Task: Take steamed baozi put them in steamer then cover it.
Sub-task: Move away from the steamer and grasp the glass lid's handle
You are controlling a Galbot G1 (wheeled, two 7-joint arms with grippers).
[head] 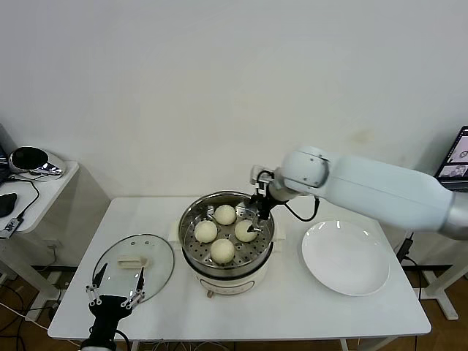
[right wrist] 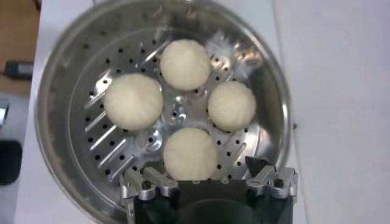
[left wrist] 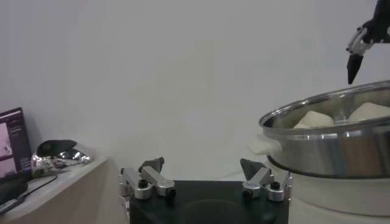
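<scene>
Nearest, at the table's (head: 292, 314) front left corner: left pincer (head: 115, 289) parked with fingers spread wide, empty, tips high above the near edge of the glass lid (head: 135, 267). Lid flat on the table near the left edge, cream handle up, just beside the steamer (head: 227, 252).

Mid-table, toward the centre: steamer on its cream base, steel rim shining. All four steamed baozi (right wrist: 190, 152) on the perforated tray inside, sitting close together in a ring, none stacked. To its right, near the right edge, a white plate (head: 345, 257), bare.

Farther back: right pincer (head: 254, 219) hanging over the far right part of the pot, fingers apart and gripping nothing, tips just above the right-hand bun.

Judged from this: loading done, release of the last bun just finished; covering not yet done. Next move calls for lifting the right arm clear of the rim, then closing a pincer on the lid's handle, likely the left one since it sits right beside it, and lowering the lid level onto the pot.

No brand, label or readable writing anywhere.
</scene>
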